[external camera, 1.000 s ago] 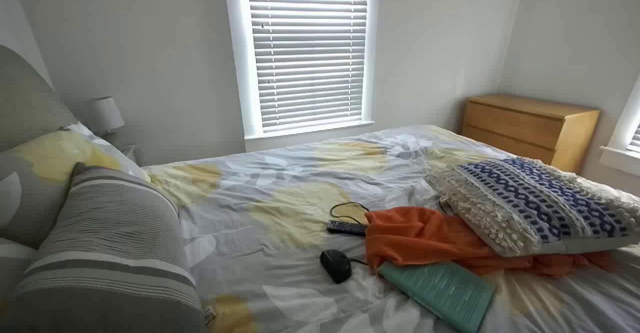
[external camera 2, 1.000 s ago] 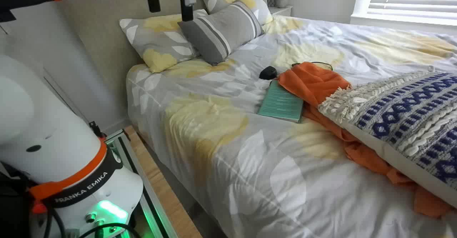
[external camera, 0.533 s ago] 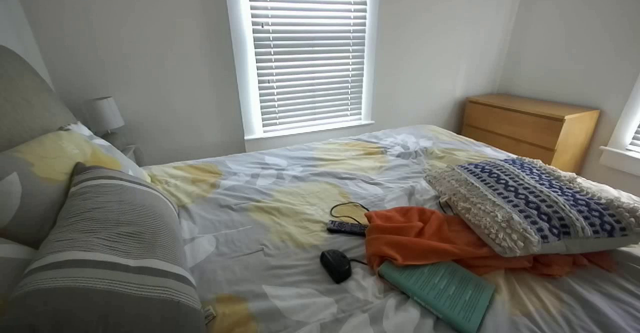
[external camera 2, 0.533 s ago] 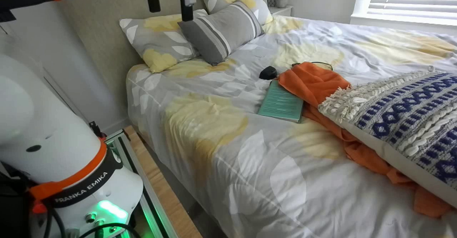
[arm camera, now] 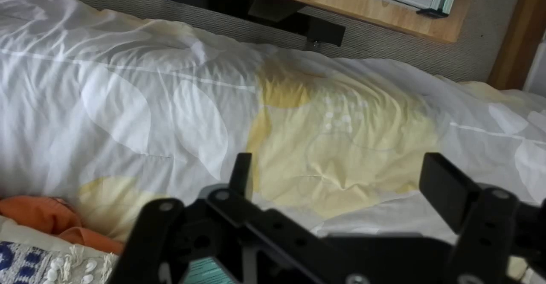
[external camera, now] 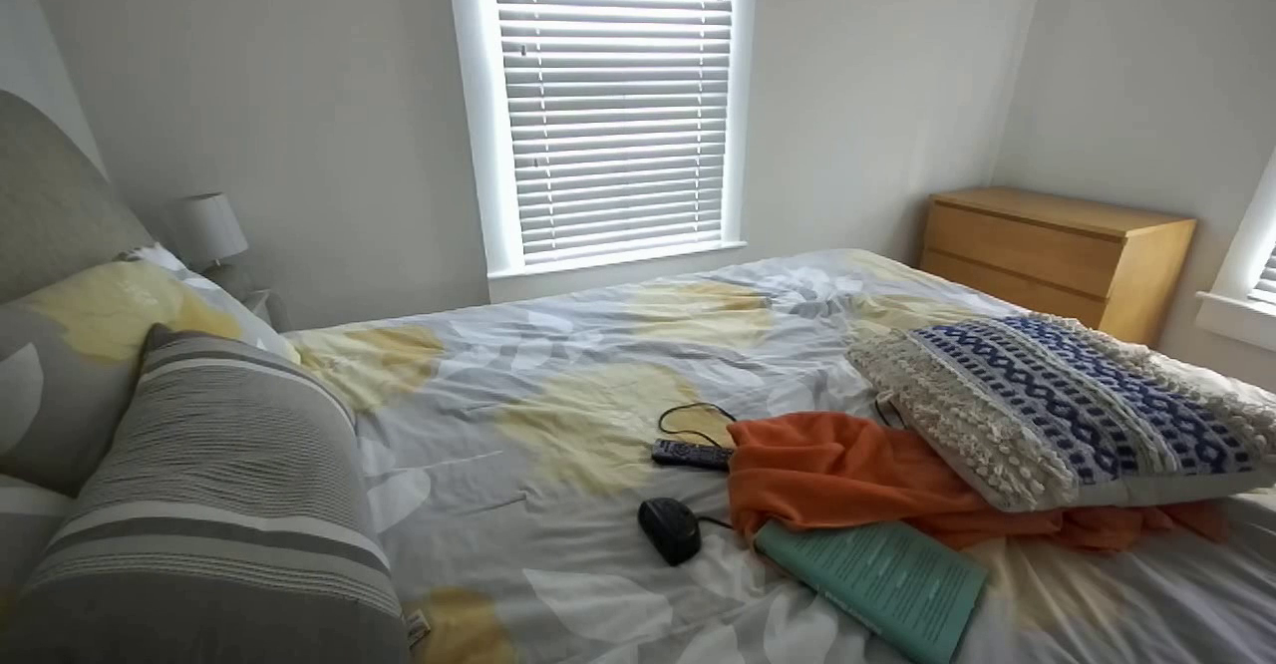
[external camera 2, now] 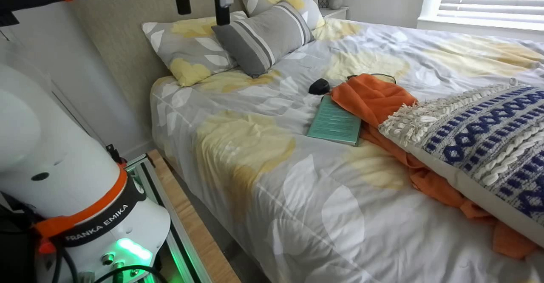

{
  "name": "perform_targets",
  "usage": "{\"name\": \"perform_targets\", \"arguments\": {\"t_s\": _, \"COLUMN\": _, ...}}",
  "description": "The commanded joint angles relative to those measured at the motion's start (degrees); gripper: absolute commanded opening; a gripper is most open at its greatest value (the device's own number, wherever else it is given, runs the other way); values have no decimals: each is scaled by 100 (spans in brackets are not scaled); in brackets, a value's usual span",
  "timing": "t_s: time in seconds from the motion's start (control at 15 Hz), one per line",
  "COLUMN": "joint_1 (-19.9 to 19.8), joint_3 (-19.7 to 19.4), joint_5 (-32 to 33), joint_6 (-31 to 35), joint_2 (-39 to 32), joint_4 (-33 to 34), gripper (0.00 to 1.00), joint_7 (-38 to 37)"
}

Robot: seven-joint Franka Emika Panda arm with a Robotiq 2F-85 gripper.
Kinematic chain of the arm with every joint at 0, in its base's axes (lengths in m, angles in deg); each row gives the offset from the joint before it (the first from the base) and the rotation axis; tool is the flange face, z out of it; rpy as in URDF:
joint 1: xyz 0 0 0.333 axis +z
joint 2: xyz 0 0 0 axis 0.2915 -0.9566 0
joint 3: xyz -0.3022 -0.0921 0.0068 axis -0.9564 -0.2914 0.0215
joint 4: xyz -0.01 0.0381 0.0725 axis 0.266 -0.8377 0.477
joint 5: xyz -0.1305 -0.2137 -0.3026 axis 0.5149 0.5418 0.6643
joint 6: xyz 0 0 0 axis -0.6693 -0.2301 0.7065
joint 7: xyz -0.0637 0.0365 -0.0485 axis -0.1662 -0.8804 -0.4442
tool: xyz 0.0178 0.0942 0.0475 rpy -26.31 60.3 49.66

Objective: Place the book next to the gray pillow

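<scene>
The teal-green book (external camera: 887,584) lies flat on the bed in both exterior views (external camera 2: 335,123), its far edge under an orange cloth (external camera: 837,470). A corner of the book (arm camera: 209,272) shows in the wrist view behind my gripper's linkage. The gray pillow (external camera 2: 272,32) with lighter stripes leans on the floral pillows by the headboard; it also shows in an exterior view (external camera: 229,465) and is out of view in the wrist view. My gripper (arm camera: 337,169) is open and empty above the bed. In an exterior view its fingers (external camera 2: 203,13) hang at the top edge, apart from book and pillow.
A black mouse (external camera: 670,530) and a remote (external camera: 691,455) with a cable lie beside the orange cloth. A blue-white knit pillow (external camera 2: 480,147) lies partly on the cloth. Floral pillows (external camera 2: 191,45) stand at the headboard. The robot's wooden base table (external camera 2: 195,232) stands beside the bed.
</scene>
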Motion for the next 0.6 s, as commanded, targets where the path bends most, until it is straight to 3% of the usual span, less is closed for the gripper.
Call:
{"name": "perform_targets", "arguments": {"t_s": 0.0, "joint_1": -71, "joint_3": 99, "joint_5": 130, "joint_6": 602, "joint_2": -430, "joint_4": -137, "gripper": 100, "joint_7": -252}}
{"name": "perform_targets", "arguments": {"t_s": 0.53, "joint_1": -98, "joint_3": 867, "joint_5": 967, "joint_6": 3103, "joint_2": -2217, "joint_4": -497, "gripper": 100, "joint_7": -1267}}
